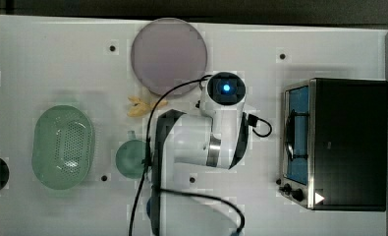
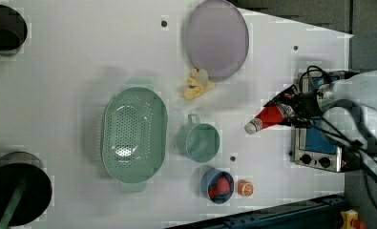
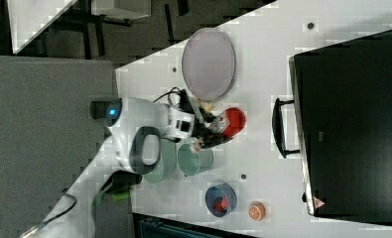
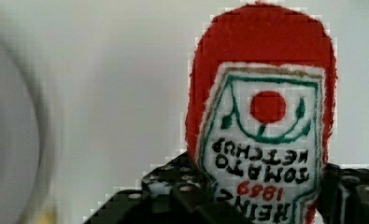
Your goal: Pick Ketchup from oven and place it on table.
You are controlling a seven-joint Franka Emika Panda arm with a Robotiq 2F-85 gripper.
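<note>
One white surface [image 2: 71, 62], crowded with dishes, oven [image 2: 318, 148] at the left view's right edge.
We see the gripper [image 2: 291, 110] grasping the Ketchup [image 2: 267, 118], tilted above the surface.

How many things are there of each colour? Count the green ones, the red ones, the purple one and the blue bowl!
Green: 3, the colander, the cup and the utensil in the dark pot
Red: the Ketchup, held in the gripper, and the fruit in the blue bowl
Purple: 1, the plate
Blue: 1, the bowl
Total: at least 7
</note>
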